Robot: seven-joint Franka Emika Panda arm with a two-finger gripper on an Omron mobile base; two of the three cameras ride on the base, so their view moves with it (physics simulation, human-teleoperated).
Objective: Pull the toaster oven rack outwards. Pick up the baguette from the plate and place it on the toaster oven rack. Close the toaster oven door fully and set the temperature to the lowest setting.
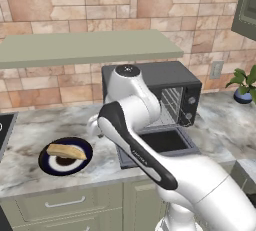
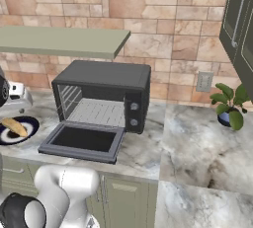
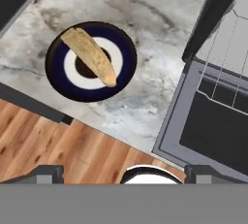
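The toaster oven (image 2: 104, 96) is standing on the marble surface (image 2: 197, 143) against the brick wall, and its two round knobs (image 2: 133, 114) are sitting on the panel at its right side. The toaster oven door (image 2: 84, 141) is lying fully open, folded down flat in front of the cavity, with its dark glass window facing up. The toaster oven rack (image 2: 99, 112) is showing as a light-grey wire grid inside the opening, and in the hand view its front part (image 3: 227, 48) is reaching out just above the hinge side of the door. To the left of the oven, well apart from the door, the plate (image 1: 49, 162) is resting near the front edge of the surface. The baguette (image 1: 66, 151) is lying across this plate at a slant, with one blunt end passing a little over the rim. The pincer (image 3: 123, 172) is hanging high above the surface edge, between the plate and the open door, and looking down at both. Its two dark fingertips (image 3: 46, 173) are standing wide apart and nothing is between them, so it is holding nothing. A small potted plant (image 2: 229, 106) in a blue pot is standing further to the right on the surface.
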